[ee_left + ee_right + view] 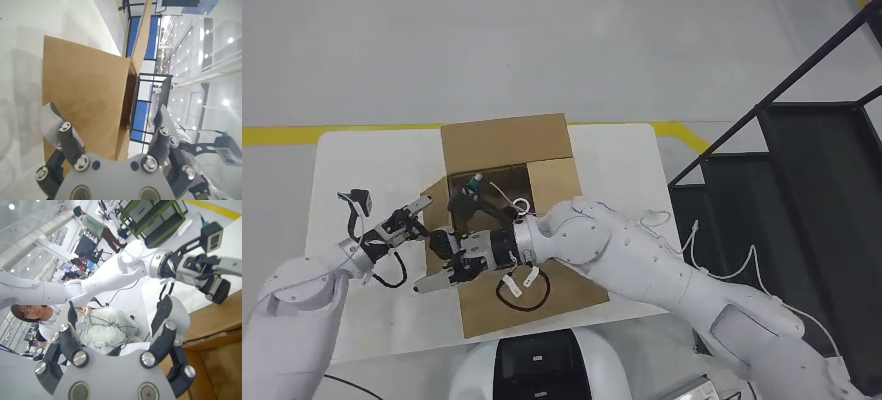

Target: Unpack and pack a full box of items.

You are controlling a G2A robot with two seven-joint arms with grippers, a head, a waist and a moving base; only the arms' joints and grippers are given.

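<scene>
— Where is the box now?

— I see the cardboard box (pixel 504 145) in the middle of the white surface (pixel 352 160), with its flaps open. Over it is my right arm's wrist camera, dark with a green part (pixel 473 184) and a white cable (pixel 507 195).

— And your grippers?

— Both are at the box's left side, near each other. My left gripper (pixel 105 108) has its fingers spread with nothing between them, and it faces the outer wall of the box, just beside it. My right gripper (pixel 119 306) is also wide apart and empty. Its arm crosses over the near flap, and the gripper is at the near left corner of the box.

— Do they touch the cardboard?

— That I cannot tell.
</scene>
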